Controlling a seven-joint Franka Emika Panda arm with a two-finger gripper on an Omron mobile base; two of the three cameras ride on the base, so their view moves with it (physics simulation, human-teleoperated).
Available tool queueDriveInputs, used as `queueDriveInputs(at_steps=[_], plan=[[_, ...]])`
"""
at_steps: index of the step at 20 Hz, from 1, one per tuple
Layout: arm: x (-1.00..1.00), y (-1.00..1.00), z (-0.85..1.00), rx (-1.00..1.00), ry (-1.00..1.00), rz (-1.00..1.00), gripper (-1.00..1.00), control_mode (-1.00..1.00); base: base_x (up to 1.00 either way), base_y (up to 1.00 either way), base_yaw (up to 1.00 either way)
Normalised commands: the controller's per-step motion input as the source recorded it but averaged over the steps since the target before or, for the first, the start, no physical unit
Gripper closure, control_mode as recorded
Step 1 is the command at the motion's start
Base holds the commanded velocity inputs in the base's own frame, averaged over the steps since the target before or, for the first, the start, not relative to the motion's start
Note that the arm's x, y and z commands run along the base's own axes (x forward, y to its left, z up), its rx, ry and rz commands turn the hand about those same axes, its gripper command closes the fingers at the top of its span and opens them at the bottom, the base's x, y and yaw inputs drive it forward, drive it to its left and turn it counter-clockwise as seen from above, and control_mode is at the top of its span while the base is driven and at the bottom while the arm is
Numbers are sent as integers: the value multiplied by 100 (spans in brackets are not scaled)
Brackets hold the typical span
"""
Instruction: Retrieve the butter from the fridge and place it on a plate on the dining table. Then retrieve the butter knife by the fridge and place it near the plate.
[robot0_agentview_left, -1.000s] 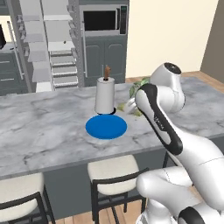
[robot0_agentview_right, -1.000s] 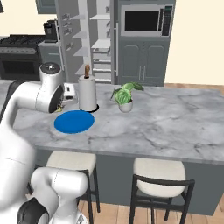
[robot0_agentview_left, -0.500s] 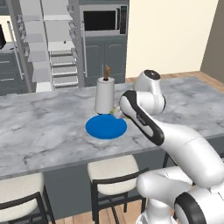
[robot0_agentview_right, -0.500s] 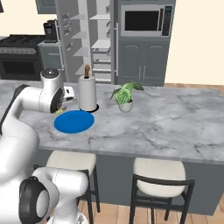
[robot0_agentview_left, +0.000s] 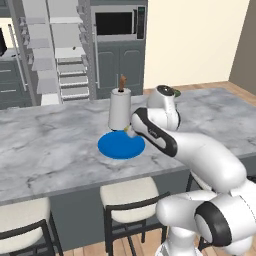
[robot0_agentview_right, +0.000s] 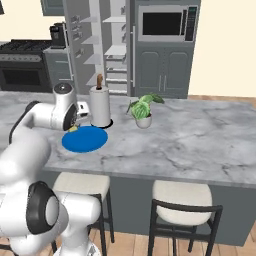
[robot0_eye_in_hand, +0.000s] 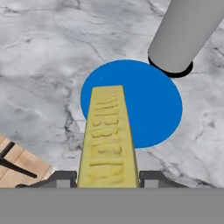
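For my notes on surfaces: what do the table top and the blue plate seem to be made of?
The dining table top looks like polished marble: grey-white with dark veins. The plate looks like smooth matte plastic or glazed ceramic: flat uniform blue, no pattern; which one stays open.

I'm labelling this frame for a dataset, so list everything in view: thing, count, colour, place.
butter: one, yellow, held between the jaws above the plate's near edge
plate: one, blue, on the dining table
dining table: one, grey-white marble top
paper towel roll: one, white, upright behind the plate
potted plant: one, green, right of the roll
stools: several, pale seats, along the table's near side
fridge: one, grey, open, behind the table
microwave: one, dark, built in
stove: one, black, far left
gripper: one, shut on the butter
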Motion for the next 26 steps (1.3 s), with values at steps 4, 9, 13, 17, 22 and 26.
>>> queueDriveInputs(at_steps=[4, 9, 13, 17, 22, 26], plan=[[33, 3, -28, -3, 0, 0, 100, -100, 0, 0, 0], [22, 7, -27, -4, 0, 0, 100, -100, 0, 0, 0], [15, 2, -25, -3, 0, 0, 100, -100, 0, 0, 0], [22, 0, -14, -1, 0, 0, 100, -100, 0, 0, 0], [19, 1, -12, 0, 0, 0, 100, -100, 0, 0, 0], [17, 5, -18, 0, 0, 0, 100, -100, 0, 0, 0]])
